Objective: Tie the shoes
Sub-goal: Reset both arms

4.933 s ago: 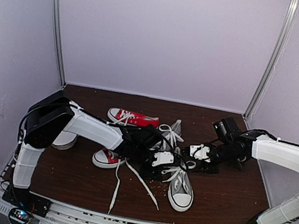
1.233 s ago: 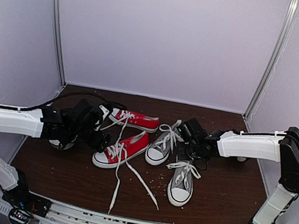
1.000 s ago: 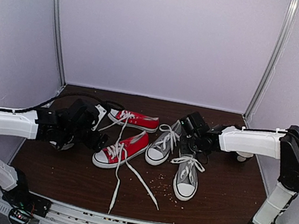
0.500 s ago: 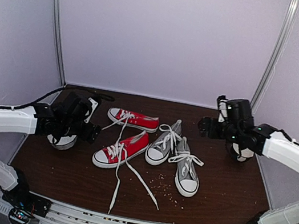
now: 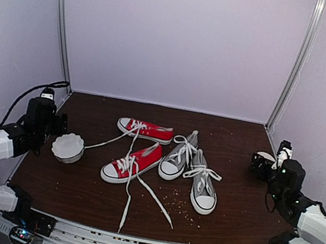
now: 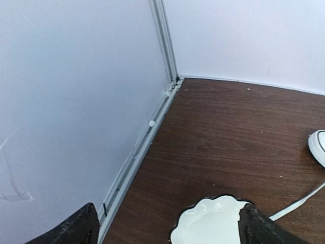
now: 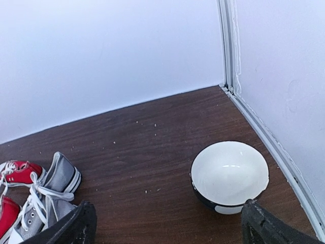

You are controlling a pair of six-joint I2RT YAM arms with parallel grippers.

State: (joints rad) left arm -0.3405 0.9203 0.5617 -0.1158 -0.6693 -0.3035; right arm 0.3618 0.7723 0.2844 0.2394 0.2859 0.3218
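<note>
The two grey shoes stand side by side at mid table, toes toward me: the left shoe [image 5: 176, 160] and the right shoe [image 5: 202, 189], their white laces lying in loops over the tongues. Both also show at the left edge of the right wrist view, the farther grey shoe [image 7: 60, 176] and the nearer grey shoe [image 7: 34, 215]. My left gripper [image 5: 54, 123] [image 6: 167, 231] is open at the far left, over a scalloped white dish. My right gripper [image 5: 263, 167] [image 7: 172, 226] is open at the far right, holding nothing. Neither gripper touches a shoe.
Two red sneakers [image 5: 145, 129] [image 5: 132, 162] lie left of the grey pair, one long lace [image 5: 126, 204] trailing toward the front edge. A scalloped white dish [image 5: 68, 147] [image 6: 213, 223] sits at the left. A black-and-white bowl [image 7: 229, 173] stands by the right wall rail [image 7: 277, 147].
Both arms have drawn back from the shoes to the table's sides. The right gripper has opened and let go at the right grey shoe, which now lies beside the other.
</note>
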